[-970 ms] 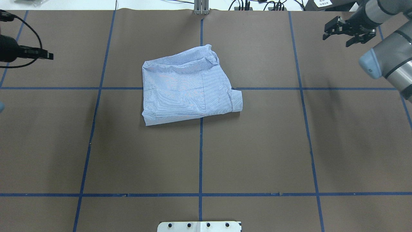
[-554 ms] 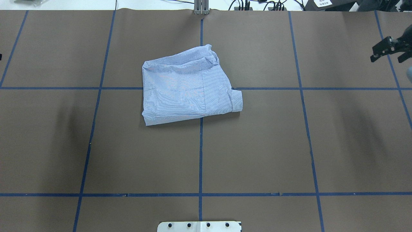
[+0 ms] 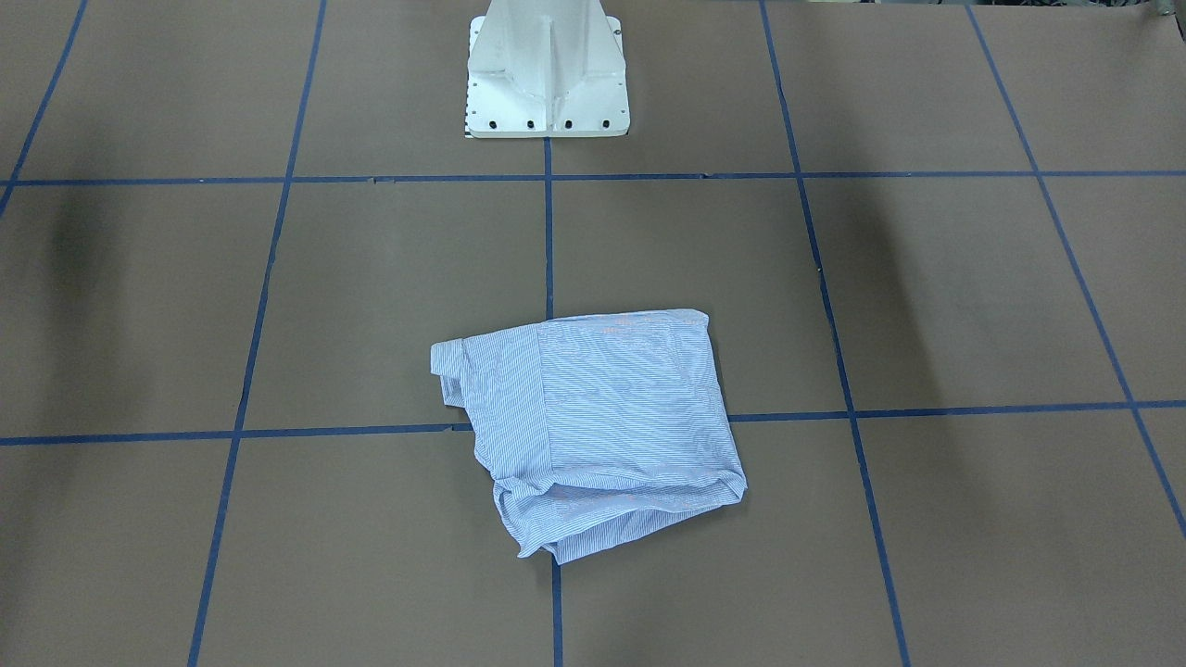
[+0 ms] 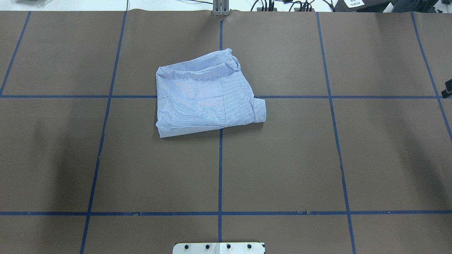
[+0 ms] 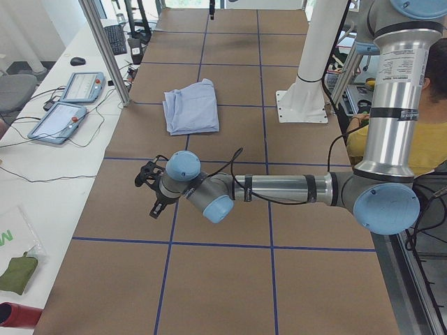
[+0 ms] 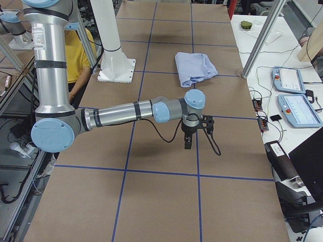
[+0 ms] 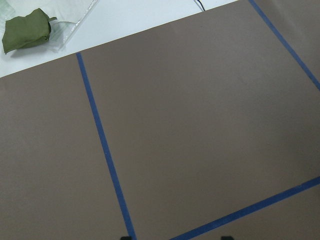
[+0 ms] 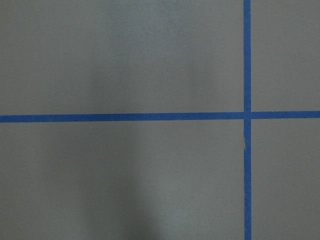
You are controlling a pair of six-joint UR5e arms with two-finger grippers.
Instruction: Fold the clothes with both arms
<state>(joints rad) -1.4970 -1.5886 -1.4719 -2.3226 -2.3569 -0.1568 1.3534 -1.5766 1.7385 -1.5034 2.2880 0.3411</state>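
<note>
The striped blue-and-white shirt (image 4: pixel 208 93) lies folded into a rough rectangle at the table's middle, also in the front view (image 3: pixel 602 426) and both side views (image 5: pixel 190 108) (image 6: pixel 196 65). No gripper touches it. My left gripper (image 5: pixel 149 190) hangs over bare table far to the shirt's left; it is open. My right gripper (image 6: pixel 198 132) hangs over bare table far to the shirt's right. Only a black sliver of it (image 4: pixel 447 90) shows at the overhead view's right edge, but it is open. Both wrist views show brown table and blue tape.
The white pedestal base (image 3: pixel 547 69) stands at the robot's side of the table. Teach pendants (image 5: pixel 80 87) and cables lie on the side table beyond an aluminium post (image 5: pixel 105 49). A green cloth in a bag (image 7: pixel 25 35) lies off the table's edge. A person in yellow (image 6: pixel 81 55) sits behind the robot.
Both arms have swung outward and left the overhead view, the left past the left edge, the right toward the right edge and nearer. The shirt has not moved.
</note>
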